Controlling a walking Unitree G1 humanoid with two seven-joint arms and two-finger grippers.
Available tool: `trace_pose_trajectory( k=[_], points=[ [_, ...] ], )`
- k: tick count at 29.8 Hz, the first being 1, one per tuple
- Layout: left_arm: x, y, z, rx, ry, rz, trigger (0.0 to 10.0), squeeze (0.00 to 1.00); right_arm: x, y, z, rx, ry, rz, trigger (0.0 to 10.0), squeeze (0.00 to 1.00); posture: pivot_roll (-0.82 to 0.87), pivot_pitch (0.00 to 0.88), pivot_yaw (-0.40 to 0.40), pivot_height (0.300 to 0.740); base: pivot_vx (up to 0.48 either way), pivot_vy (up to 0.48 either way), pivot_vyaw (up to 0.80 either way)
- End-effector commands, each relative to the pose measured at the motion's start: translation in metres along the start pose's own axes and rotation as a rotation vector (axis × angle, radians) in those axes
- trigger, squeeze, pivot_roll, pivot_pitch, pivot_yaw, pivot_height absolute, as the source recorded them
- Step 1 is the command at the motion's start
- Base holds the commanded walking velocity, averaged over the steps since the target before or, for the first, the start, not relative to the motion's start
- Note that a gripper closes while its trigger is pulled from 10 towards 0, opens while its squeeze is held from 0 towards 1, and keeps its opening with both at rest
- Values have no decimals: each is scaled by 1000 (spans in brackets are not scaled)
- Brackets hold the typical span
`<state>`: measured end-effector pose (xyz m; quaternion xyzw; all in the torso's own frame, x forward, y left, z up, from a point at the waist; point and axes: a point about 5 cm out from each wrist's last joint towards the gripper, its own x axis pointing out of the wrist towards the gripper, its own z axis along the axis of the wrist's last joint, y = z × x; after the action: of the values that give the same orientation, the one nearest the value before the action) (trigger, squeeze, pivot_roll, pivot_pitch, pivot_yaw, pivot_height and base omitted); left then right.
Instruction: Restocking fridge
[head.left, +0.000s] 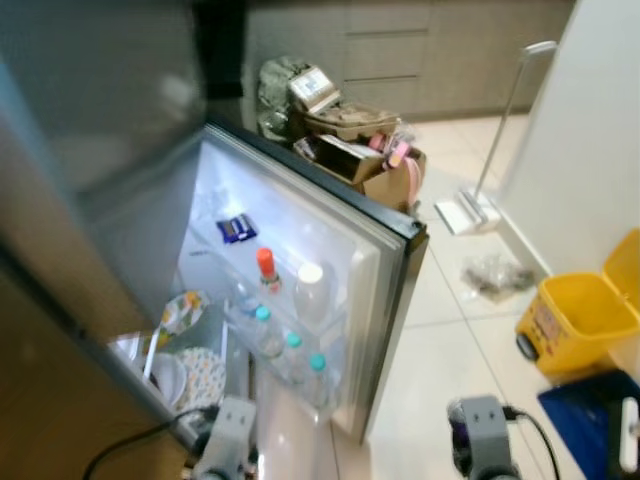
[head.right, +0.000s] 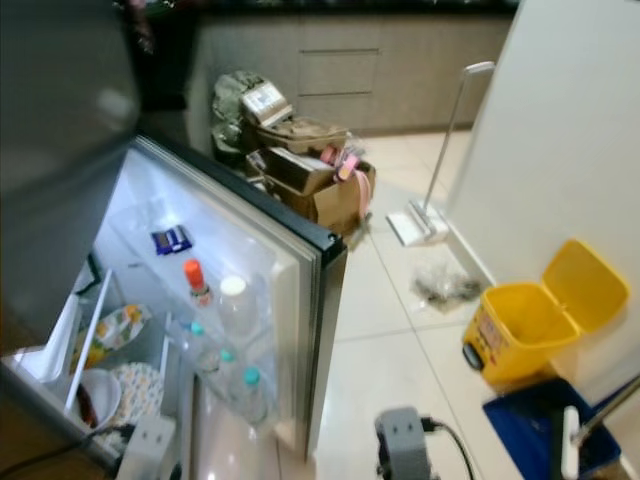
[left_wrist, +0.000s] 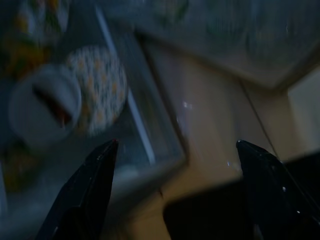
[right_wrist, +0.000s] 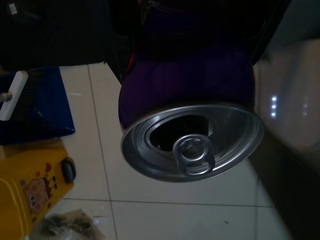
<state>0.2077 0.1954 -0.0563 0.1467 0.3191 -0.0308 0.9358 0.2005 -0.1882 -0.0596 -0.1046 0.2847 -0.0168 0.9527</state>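
Two arms low | right gripper (right_wrist: 187, 75) clamps purple can (right_wrist: 187, 107) | left gripper (left_wrist: 175, 165) spread by fridge (head.left: 385, 250)

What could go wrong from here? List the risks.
1. The purple can in the right gripper looks already opened at the tab, so tilting it may spill any contents.
2. The fridge door shelves already hold several bottles, including an orange-capped bottle; pushing the can in could knock one over.
3. The left gripper hangs open close to the patterned plate and bowl inside; a swing might bump them.
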Motion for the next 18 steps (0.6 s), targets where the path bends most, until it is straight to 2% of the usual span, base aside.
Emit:
trace_pose_trajectory(
  k=[1, 14, 18],
  points=[
    [0, -2, 1, -6, -5, -8, 10000, 0, -1, -5, -4, 1, 20, -17, 10000, 0, -119, 58, 2, 740, 0, 0, 0],
    [-2, -4, -2, -5, -4, -12, 10000, 0, 0, -5, -3, -2, 17, -13, 10000, 0, -116, 53, 0, 740, 0, 0, 0],
    [-1, -6, 7, -44, -51, -20, 10000, 0, -1, -5, -4, -7, 21, -13, 10000, 0, -117, 53, -1, 740, 0, 0, 0]
  ],
)
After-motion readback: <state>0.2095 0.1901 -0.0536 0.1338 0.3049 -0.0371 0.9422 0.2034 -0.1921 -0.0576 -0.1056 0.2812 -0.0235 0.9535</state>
